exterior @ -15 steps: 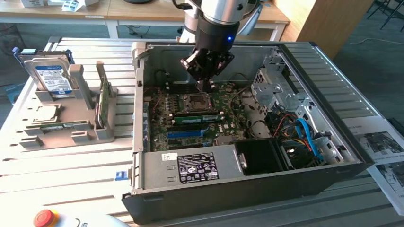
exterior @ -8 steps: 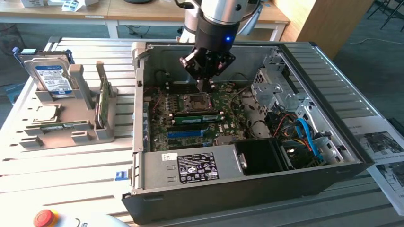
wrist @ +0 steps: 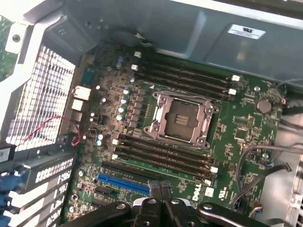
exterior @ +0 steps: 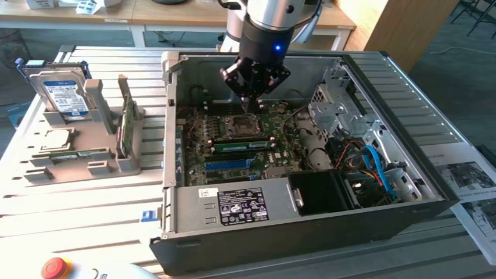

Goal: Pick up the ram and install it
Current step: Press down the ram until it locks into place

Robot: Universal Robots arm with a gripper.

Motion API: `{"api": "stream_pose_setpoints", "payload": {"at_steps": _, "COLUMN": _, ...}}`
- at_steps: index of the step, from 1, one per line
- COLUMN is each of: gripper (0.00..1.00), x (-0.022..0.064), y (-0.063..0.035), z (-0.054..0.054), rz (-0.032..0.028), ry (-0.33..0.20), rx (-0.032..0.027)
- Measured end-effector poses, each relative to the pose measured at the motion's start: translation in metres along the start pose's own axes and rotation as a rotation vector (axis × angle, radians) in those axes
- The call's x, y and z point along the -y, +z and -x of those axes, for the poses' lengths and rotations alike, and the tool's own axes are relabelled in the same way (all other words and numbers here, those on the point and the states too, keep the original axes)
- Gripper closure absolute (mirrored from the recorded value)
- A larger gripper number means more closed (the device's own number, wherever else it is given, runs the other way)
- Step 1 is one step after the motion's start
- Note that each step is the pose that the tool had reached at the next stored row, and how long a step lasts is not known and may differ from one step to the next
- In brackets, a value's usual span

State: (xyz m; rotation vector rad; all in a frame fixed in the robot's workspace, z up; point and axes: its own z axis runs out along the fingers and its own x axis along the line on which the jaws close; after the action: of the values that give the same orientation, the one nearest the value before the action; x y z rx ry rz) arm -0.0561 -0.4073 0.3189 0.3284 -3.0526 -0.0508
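Progress looked partial. In the exterior view, the gripper (exterior: pixel 250 100) hung closed and empty inside the computer case (exterior: pixel 434 174), just above the processor socket (exterior: pixel 236 125). One ram stick (exterior: pixel 241 145) lay seated just in front of the socket; another (exterior: pixel 130 119) stood in the grey holder (exterior: pixel 78 168) outside. In the wrist view, the closed fingers (wrist: pixel 161 198) held nothing above the motherboard (wrist: pixel 246 142).

A ribbed, light-coloured tabletop (exterior: pixel 93 197) carried the scene. On it stood an open black computer case (exterior: pixel 310 232), and to the exterior view's left a grey parts holder (exterior: pixel 81 165). At the right edge lay printed sheets (exterior: pixel 473 186); near the front, a red button (exterior: pixel 54 267).
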Motion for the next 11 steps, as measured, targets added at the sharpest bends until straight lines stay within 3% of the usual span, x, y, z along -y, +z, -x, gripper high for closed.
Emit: {"api": "stream_pose_setpoints", "payload": {"at_steps": 11, "gripper": 0.90, "x": 0.0000, "y": 0.0000, "z": 0.0000, "rz": 0.0051, "ry": 0.140, "rx": 0.0048}}
